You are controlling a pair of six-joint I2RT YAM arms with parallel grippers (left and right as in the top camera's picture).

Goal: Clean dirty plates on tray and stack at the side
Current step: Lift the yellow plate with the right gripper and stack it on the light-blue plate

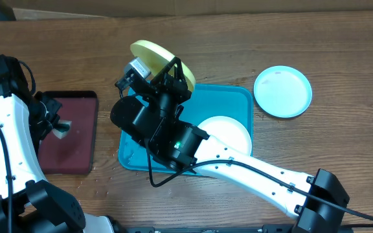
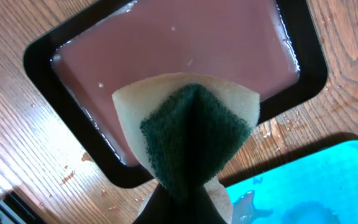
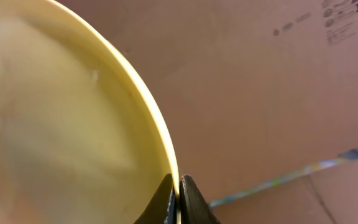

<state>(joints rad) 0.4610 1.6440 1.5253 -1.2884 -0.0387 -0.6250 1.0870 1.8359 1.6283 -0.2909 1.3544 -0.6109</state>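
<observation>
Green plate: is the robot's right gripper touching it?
Touching. The right wrist view shows the right gripper closed on the rim of the green plate, one finger on each side, with no gap.

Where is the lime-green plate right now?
In the overhead view, the lime-green plate is held tilted by its rim in the right tool, near the turquoise tray's far left corner.

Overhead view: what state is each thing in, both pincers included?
lime-green plate: lifted, tilted, gripped by rim.
white plate: flat in turquoise tray.
pale blue plate: flat on table.
sponge: folded, pinched.
maroon tray: wet.
right pincer: shut on lime-green plate.
left pincer: shut on sponge.
</observation>
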